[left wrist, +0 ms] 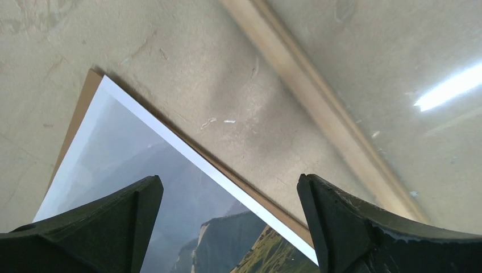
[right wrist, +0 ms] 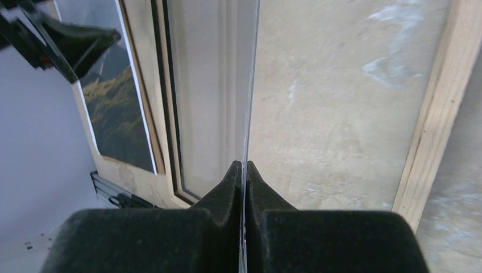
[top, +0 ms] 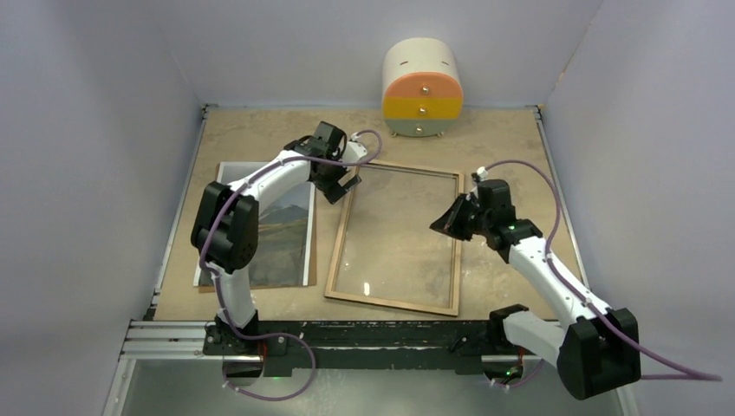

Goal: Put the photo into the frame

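The photo (top: 286,238) lies face up on a brown backing board (left wrist: 84,99), left of the back-up frame (top: 392,304), with the wide-open left pincer (top: 344,188) poised over its far right corner for a pickup, while the right pincer (top: 445,224), clamped on the clear pane's (top: 394,234) edge, moves it above the table.

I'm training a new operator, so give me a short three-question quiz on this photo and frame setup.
1. True or false: the photo lies picture-side up, outside the frame.
2. Which side of the frame faces up? A: black front. B: light wood back. C: neither, it stands on edge.
3. Fill in: the right pincer is shut on the thin clear pane, while the left pincer is ____.
Key: 1 true; 2 B; 3 open.
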`<state>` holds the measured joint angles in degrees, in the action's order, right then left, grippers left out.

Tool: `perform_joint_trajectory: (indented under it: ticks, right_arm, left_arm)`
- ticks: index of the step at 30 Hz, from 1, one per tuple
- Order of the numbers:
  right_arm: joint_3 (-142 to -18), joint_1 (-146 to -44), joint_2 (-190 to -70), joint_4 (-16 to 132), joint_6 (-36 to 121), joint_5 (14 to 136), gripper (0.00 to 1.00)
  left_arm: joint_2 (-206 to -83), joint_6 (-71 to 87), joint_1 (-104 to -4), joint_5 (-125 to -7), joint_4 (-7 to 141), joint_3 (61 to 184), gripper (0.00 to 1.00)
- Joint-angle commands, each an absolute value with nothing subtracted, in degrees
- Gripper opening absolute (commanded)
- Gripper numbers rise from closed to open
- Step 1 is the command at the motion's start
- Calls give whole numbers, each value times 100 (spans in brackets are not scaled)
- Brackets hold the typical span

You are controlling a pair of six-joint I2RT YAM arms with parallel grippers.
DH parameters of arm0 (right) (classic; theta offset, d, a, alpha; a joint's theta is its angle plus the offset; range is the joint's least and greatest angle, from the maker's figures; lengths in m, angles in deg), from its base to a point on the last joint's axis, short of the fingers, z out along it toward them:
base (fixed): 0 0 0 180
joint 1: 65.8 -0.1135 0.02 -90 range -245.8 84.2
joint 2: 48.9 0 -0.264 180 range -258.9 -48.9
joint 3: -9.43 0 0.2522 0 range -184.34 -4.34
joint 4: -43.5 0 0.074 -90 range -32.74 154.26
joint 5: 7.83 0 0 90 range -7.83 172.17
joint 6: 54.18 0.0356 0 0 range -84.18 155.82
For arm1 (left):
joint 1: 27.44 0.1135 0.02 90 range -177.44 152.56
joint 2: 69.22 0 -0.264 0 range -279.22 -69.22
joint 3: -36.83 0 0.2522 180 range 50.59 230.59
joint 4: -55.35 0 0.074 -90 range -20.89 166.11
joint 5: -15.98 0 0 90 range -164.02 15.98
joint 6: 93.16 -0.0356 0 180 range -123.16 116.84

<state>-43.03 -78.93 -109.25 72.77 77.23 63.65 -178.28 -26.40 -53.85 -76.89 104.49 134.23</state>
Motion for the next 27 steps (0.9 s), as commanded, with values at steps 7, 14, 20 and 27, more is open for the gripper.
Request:
perform_joint_trajectory:
  ticks: [7, 14, 20, 27]
  right_arm:
    - [-4601, -8893, -11273, 6826, 8203, 6695, 0]
    - [-5246, -8900, -11229, 6988, 8178, 6553, 0]
    - [-5722, -9034, -11227, 6778, 8513, 5992, 0]
    - [-6064, -9129, -11004, 6264, 9169, 5538, 0]
  left_arm:
    - [-17728, -2381, -5164, -7638, 10641, 13526, 96]
    - [-17484, -2449, -4520, -7429, 10690, 13655, 96]
    - [-17302, -2493, -4121, -7253, 10695, 13647, 96]
    - [-17298, -2264, -3271, -7203, 10694, 13883, 97]
